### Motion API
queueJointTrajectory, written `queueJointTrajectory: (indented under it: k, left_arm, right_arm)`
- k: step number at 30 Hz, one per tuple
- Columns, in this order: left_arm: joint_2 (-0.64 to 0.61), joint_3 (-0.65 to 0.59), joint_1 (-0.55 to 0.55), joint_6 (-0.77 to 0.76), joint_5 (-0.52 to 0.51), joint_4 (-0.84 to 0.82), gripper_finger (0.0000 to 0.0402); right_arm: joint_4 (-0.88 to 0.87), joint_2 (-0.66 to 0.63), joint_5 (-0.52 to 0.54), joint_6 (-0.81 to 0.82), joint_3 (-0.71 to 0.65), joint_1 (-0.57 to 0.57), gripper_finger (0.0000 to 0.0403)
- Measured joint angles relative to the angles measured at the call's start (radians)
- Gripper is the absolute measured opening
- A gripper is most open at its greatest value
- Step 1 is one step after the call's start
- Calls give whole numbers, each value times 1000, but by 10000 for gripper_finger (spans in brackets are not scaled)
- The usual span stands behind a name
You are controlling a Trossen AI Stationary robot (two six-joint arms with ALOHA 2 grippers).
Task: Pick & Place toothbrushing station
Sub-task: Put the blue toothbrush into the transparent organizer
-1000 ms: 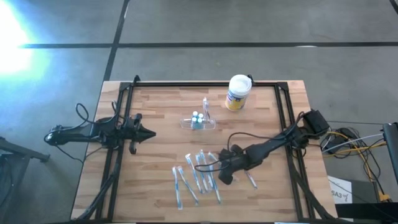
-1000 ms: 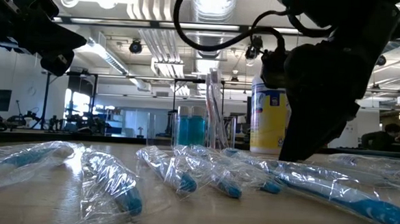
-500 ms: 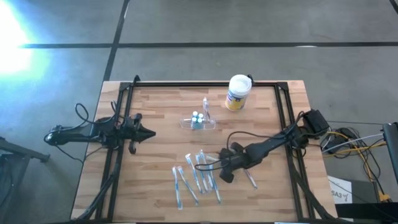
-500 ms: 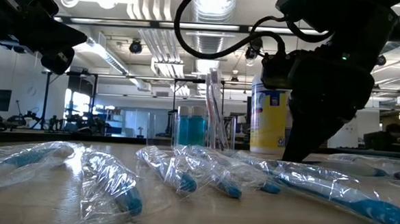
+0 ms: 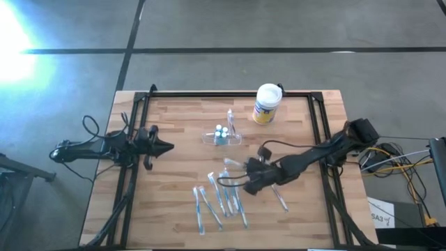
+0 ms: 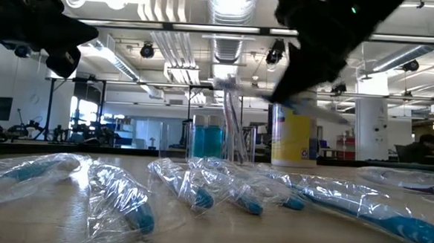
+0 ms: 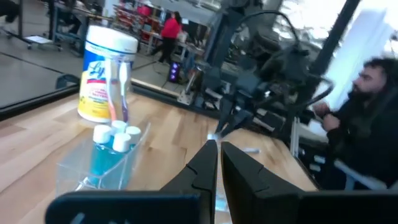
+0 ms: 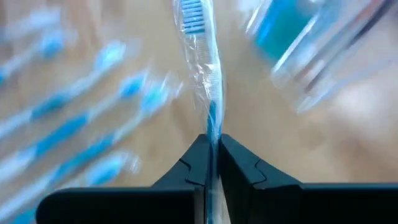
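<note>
Clear plastic toothbrushing station (image 5: pixel 221 137) stands mid-table, far of my right gripper (image 8: pixel 212 149), which pinches a blue toothbrush in crinkly wrap (image 8: pixel 205 68). I judge slippery film may let it twist. Left gripper (image 7: pixel 218 155) waits shut, left.

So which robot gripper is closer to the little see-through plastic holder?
The right gripper, just below-right of the clear plastic holder. The left gripper waits farther left.
</note>
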Motion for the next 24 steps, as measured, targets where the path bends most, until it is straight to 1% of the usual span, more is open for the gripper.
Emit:
queueJointTrajectory:
  k: [2,4,7,9,12,14,15,17,19,20,24]
  left_arm:
    - [4,0,0,-5,-7,5,26]
    - [16,0,0,-5,-8,9,26]
    - [48,-5,0,-6,-10,22,26]
    - [81,-29,0,-6,-10,84,26]
    - [140,-80,0,-5,-5,235,29]
    - [181,-98,0,6,-5,318,38]
    - [196,-98,0,13,-5,357,44]
    - [224,-94,0,24,-27,378,61]
    - [251,-85,0,35,-47,420,83]
    - [262,-82,0,45,-62,438,96]
    - [311,-81,0,52,-194,523,147]
  right_arm:
    - [5,-20,83,-75,31,-6,19]
    - [10,-28,140,-143,65,-17,19]
    - [59,-25,162,-271,102,-46,18]
    - [130,-24,164,-362,117,-68,18]
    - [285,-8,166,-476,123,-105,18]
    - [365,-5,195,-536,109,-126,18]
    - [414,-3,213,-559,102,-136,18]
    - [507,-1,252,-587,88,-152,18]
    - [553,1,290,-608,75,-162,18]
    - [572,6,292,-616,73,-166,18]
    - [685,48,297,-671,72,-172,18]
